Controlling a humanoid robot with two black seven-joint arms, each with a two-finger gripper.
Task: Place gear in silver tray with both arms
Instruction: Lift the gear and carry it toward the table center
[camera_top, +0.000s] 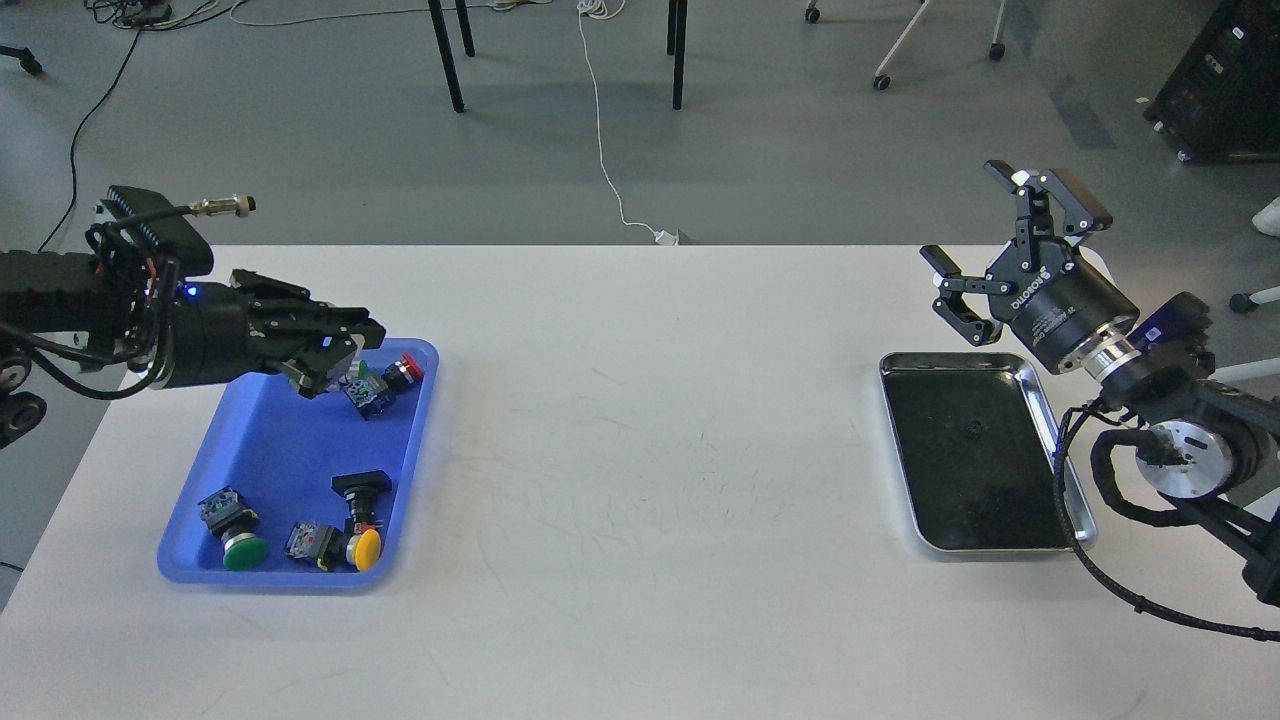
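Note:
The silver tray (970, 460) lies on the right of the white table, its dark floor bare. My right gripper (965, 220) is open and empty, held in the air above the tray's far end, fingers pointing up and left. My left gripper (335, 360) hovers over the far part of the blue tray (270, 440). Its dark fingers lie close together with a small greyish bit at the tips; I cannot tell whether they hold anything. No gear shows clearly.
The blue tray holds several push-button switches: a red one (405, 368), a green-and-white one (365, 392), a black one (362, 486), a green one (243, 550), a yellow one (366, 546). Chair legs and a white cable (600, 130) are on the floor behind the table.

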